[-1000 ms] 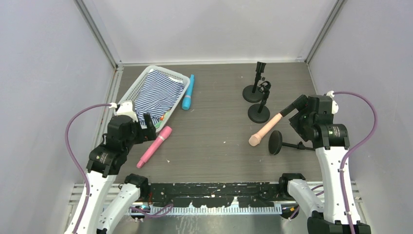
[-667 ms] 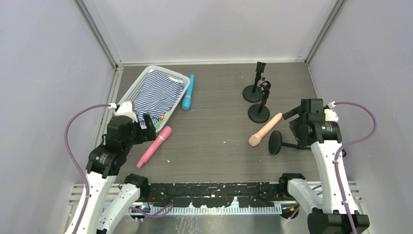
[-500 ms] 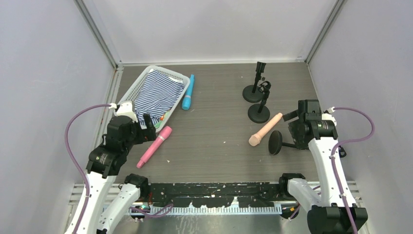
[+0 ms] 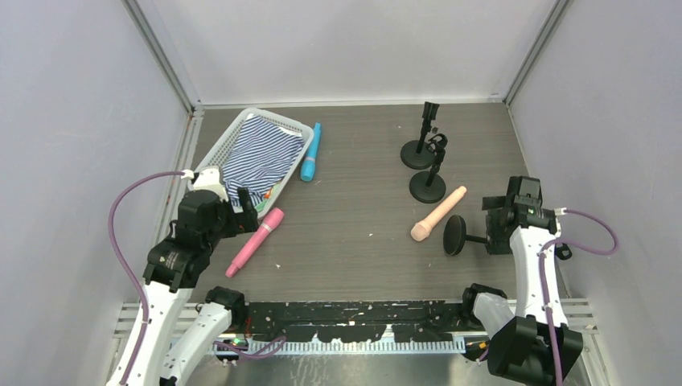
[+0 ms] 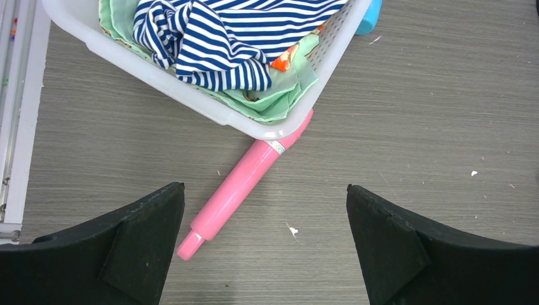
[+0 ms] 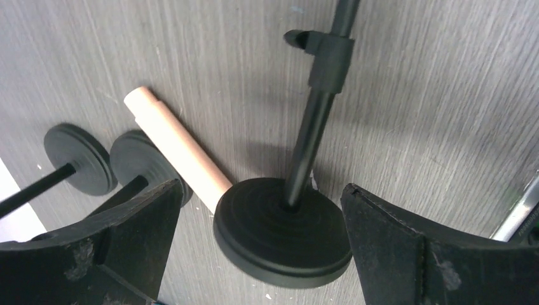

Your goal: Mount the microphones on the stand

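Your R gripper [image 6: 262,190], jaws spread wide, hangs over the tipped stand [image 6: 283,238]; peach mic [image 6: 175,149] lies just beside its base. L gripper [image 5: 264,190], also spread, sits over pink mic [image 5: 245,184] at the basket [image 5: 159,76] corner; blue mic [image 4: 310,153] beside basket.

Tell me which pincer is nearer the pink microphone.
Left. The left pincer hovers high above the pink microphone beside the basket; the right pincer is across the table, over the fallen stand.
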Robot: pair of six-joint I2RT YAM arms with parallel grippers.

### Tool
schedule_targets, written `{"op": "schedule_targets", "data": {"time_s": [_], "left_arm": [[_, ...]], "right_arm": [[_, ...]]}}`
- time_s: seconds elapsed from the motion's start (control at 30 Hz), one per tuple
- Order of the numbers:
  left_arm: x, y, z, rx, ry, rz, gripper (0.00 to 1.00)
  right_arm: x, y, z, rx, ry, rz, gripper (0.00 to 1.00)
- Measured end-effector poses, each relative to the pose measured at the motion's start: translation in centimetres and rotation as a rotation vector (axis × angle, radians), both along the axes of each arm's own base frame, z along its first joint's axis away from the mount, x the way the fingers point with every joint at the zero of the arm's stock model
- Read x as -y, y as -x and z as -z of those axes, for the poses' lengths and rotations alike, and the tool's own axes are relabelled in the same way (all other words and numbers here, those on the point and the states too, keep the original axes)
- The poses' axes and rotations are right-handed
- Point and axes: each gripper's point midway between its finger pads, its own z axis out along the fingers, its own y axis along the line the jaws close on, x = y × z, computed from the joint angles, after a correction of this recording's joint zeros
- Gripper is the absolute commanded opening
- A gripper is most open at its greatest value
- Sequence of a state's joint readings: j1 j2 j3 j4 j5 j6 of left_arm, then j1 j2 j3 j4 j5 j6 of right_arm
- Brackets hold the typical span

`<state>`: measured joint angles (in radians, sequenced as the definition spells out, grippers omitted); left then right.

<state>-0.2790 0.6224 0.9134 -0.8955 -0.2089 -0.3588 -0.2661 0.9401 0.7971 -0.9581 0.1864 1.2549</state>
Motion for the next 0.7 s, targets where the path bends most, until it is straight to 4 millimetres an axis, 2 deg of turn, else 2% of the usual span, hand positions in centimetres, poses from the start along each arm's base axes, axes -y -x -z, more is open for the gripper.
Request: {"op": "schedule_targets", "data": {"time_s": [0.2,0.57,0.7], "left_arm": [[0.0,0.0,0.1,-0.005,-0.001,0.000,1.00],[0.0,-0.1,0.3,-0.012,-0.003,0.000,1.00],[0.0,-0.1,0.3,-0.012,-0.003,0.000,1.00]], "right_arm": [[0.9,1.2,2.2,-0.024,-0.058,0.077,1.00],[0.5,1.2,7.3,-0.091,-0.175,0.075,0.98],[0.8,0.5,8.6,-0.099,-0.189,0.071,0.96]]}}
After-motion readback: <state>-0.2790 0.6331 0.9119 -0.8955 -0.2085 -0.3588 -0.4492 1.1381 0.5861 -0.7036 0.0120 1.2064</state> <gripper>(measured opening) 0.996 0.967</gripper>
